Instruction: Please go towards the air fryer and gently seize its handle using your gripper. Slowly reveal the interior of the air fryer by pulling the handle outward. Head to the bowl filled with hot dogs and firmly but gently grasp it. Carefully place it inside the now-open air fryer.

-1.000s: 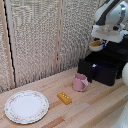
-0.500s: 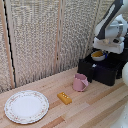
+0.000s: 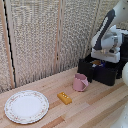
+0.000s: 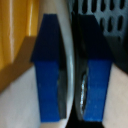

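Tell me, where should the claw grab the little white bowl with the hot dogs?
By its thin rim, coming from above, one finger inside and one outside. The wall is thin enough to pinch, and the hot dogs fill the middle. The wrist view shows the claw shut on the white bowl just that way.

You have one air fryer (image 3: 102,70), its drawer pulled out. One pink cup (image 3: 80,82) stands on the table, one patterned plate (image 3: 26,106), and one yellow block (image 3: 64,97). One arm, one gripper (image 4: 70,75) with two blue fingers (image 4: 50,70). One bowl rim (image 4: 71,55) sits between them.
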